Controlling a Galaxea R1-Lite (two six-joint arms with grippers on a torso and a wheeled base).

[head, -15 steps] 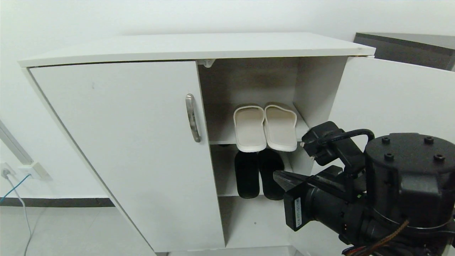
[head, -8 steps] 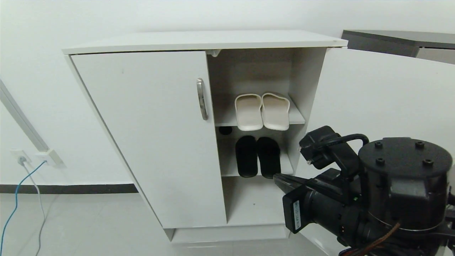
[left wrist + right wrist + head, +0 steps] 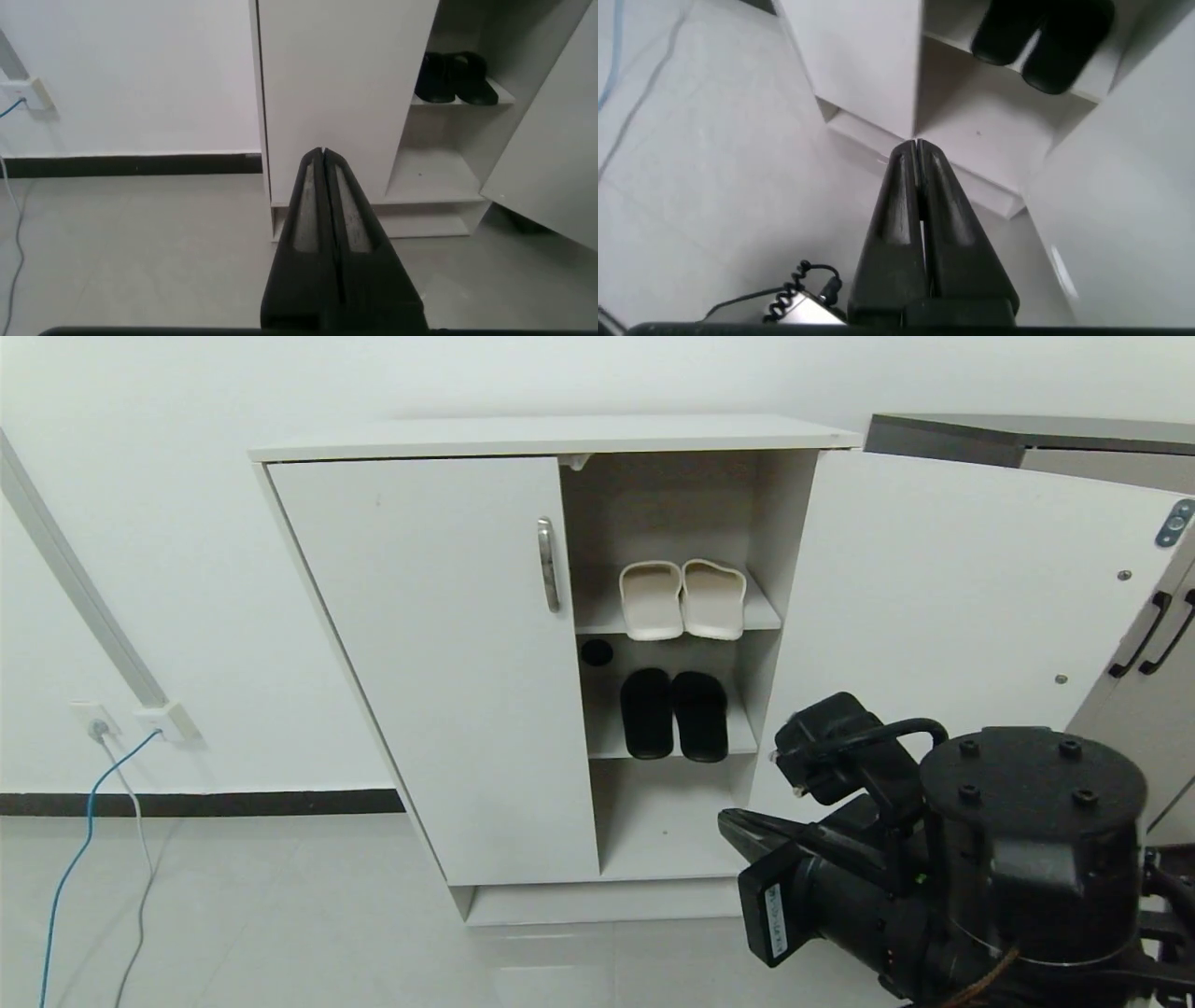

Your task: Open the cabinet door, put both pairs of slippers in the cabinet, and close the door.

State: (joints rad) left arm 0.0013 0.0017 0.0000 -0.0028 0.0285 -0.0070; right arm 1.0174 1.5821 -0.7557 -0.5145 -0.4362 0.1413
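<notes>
The white cabinet (image 3: 439, 644) stands against the wall, its left door shut and its right door (image 3: 934, 616) swung wide open. A white pair of slippers (image 3: 681, 600) lies on the upper shelf. A black pair (image 3: 674, 714) rests on the shelf below, also seen in the left wrist view (image 3: 462, 77) and the right wrist view (image 3: 1041, 33). My right gripper (image 3: 726, 821) hangs shut and holds nothing, low in front of the open door, tips together (image 3: 918, 145). My left gripper (image 3: 322, 152) is shut on nothing, above the floor, facing the cabinet's base.
A wall socket (image 3: 93, 723) with blue and grey cables trailing to the floor sits at the left. A grey cabinet (image 3: 1148, 644) with black handles stands behind the open door. Tiled floor (image 3: 280, 915) lies free in front of the cabinet.
The head camera has drawn back, so the cabinet looks smaller and farther off. Both pairs of slippers stay on their shelves and the right door stays open.
</notes>
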